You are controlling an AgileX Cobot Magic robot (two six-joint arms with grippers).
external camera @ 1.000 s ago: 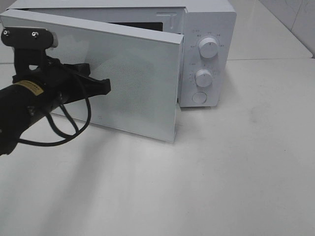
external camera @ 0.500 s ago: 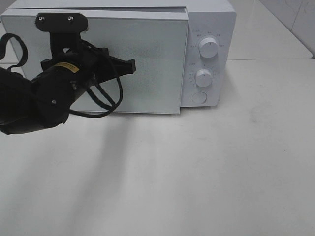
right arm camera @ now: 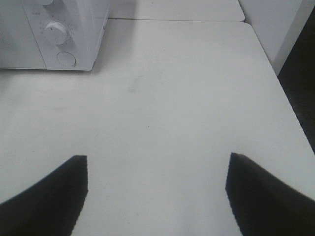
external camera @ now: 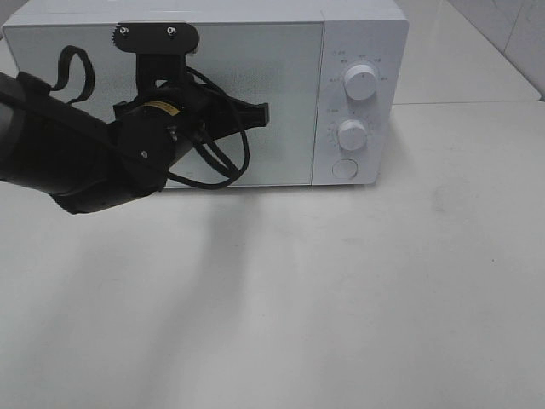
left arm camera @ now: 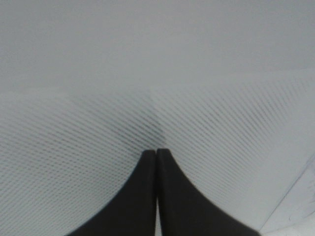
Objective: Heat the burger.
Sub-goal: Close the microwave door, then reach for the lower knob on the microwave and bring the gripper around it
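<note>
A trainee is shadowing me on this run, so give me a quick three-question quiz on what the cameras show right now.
1. True or false: the door of the microwave is shut.
2. Fill in: the jaws of the right gripper stand ___.
3. Which is at the door with its jaws shut? A left gripper; B right gripper; C neither.
Key: 1 true; 2 open; 3 A.

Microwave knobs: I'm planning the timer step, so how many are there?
2, on the microwave, right of its door: an upper knob and a lower knob directly beneath. None appear hidden.
</note>
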